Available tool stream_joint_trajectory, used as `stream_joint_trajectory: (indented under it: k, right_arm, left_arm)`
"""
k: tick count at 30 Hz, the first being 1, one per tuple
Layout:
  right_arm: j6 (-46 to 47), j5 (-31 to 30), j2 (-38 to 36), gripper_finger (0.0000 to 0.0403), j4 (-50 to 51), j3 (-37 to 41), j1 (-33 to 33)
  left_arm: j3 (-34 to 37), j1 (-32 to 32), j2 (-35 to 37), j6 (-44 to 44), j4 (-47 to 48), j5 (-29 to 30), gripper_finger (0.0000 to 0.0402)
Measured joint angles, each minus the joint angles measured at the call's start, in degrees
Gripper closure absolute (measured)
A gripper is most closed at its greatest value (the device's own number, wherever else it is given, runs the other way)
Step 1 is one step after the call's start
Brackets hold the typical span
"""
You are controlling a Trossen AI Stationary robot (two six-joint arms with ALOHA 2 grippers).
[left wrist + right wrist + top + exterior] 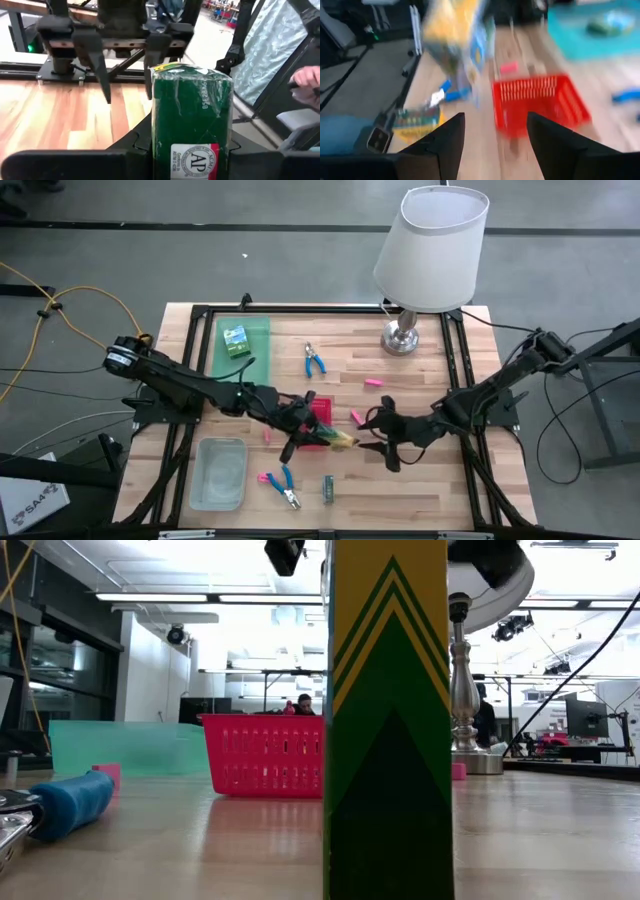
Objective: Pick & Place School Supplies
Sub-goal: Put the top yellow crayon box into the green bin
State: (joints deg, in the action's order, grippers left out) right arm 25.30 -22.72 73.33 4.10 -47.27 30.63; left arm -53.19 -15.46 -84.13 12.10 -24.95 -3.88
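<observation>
A green-and-yellow cardboard box (337, 439) hangs in the air over the near side of the red mesh basket (322, 412) at the table's middle. My left gripper (305, 435) comes in from the left and is shut on it. In the left wrist view the box (192, 115) fills the space between its fingers. Just right of the box, my right gripper (378, 436) faces it with its fingers part open (495, 145) and touches nothing. In the right wrist view the box (455, 45) is blurred, with the basket (540, 102) behind it. My left gripper pinches the box between its two fingers by its two broad sides (159, 150), at the end nearer the wrist. The fingers come level from the table's left and lie along the box. The box juts out toward my right gripper, lifted clear above the basket.
A second box (235, 340) lies on the green tray (260, 330) at the far left. A third box (328, 488) stands near the front edge. Pliers (315, 360), (280, 485), pink erasers (372, 382), (355, 417), a clear bin (218, 472) and a lamp (430, 260) also occupy the table.
</observation>
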Motion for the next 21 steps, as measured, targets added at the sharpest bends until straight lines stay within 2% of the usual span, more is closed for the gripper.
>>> stream_joint_trajectory:
  k: [3,7,13,21]
  right_arm:
    - [5.9,2.1,0.1,0.0199,4.9,0.0,0.1]
    - [11.9,3.4,0.6,0.02,8.3,0.1,0.3]
    - [12.5,3.2,1.2,0.02,8.6,0.1,0.9]
    - [12.4,1.3,1.2,0.0199,8.1,0.1,0.9]
  left_arm:
    - [0.0,0.8,2.7,-1.6,6.1,3.9,0.0307]
    - [0.0,1.8,7.6,-1.9,17.0,13.2,0.0307]
    - [0.0,2.0,13.7,-4.3,34.3,27.4,0.0307]
    - [0.0,2.0,17.3,-6.3,53.4,39.0,0.0307]
